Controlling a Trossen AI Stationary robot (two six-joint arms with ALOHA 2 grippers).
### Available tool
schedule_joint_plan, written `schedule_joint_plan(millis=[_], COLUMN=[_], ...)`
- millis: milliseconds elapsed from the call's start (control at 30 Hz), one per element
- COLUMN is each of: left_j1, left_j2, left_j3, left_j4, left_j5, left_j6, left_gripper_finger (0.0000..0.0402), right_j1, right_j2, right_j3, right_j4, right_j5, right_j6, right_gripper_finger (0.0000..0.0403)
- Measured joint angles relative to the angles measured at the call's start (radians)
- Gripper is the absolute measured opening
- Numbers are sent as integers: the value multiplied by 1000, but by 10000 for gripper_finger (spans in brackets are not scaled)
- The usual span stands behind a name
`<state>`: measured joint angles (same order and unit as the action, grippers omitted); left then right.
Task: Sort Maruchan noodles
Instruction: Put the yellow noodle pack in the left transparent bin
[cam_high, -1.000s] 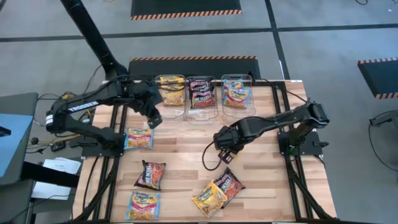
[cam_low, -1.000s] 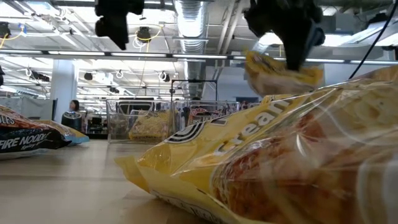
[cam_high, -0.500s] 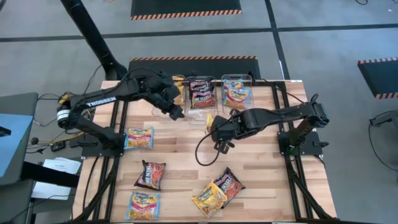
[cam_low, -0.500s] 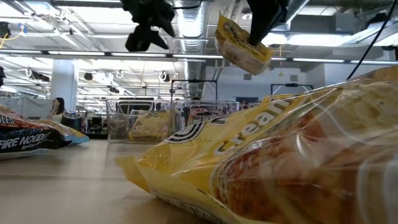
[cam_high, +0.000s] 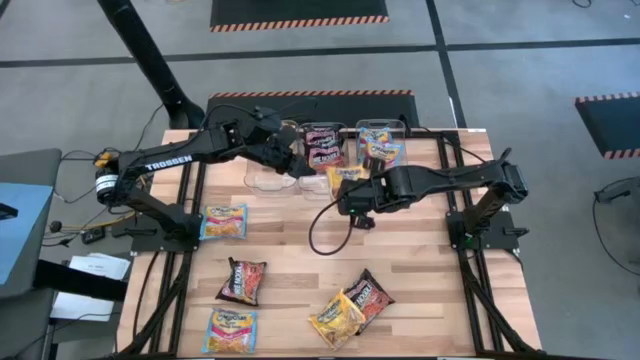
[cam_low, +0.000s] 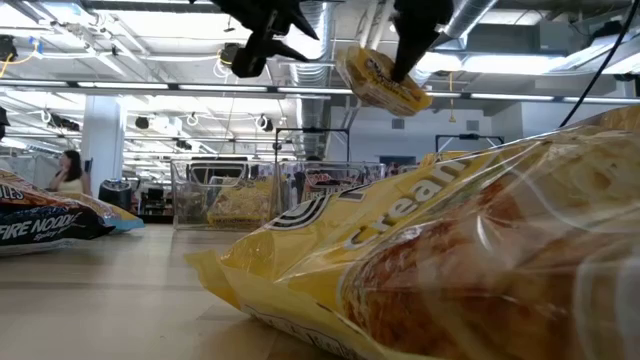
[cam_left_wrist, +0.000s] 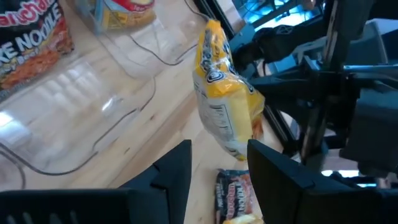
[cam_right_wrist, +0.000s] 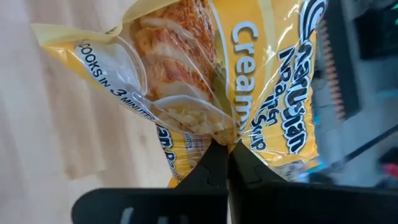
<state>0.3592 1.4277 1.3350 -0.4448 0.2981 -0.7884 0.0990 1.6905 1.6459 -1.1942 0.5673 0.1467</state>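
Yellow packet (cam_high: 347, 177) hangs pinched in the right gripper (cam_high: 356, 190) just before the bins (cam_high: 270, 182), and the left gripper (cam_high: 297, 163), fingers spread, is beside it. At low view the packet (cam_low: 383, 82) is high over the tabletop (cam_low: 120, 290); it should go over the bin that holds a yellow packet before release. A second ago both grippers were farther from the bins.

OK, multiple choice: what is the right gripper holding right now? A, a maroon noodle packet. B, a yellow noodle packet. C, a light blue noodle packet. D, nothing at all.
B: the right gripper is pinched shut on a yellow noodle packet, which hangs lifted off the table in front of the clear bins, as the low view also shows.
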Motion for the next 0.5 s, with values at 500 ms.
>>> schedule_joint_plan(millis=[500], left_j1=[-1], left_j2=[0], left_j3=[0], left_j4=[6], left_j5=[-49], left_j6=[-29], left_gripper_finger=[142], right_j1=[-41], right_j2=[0], right_j3=[1], right_j4=[153], right_j5=[34], right_j6=[-231], right_gripper_finger=[2])
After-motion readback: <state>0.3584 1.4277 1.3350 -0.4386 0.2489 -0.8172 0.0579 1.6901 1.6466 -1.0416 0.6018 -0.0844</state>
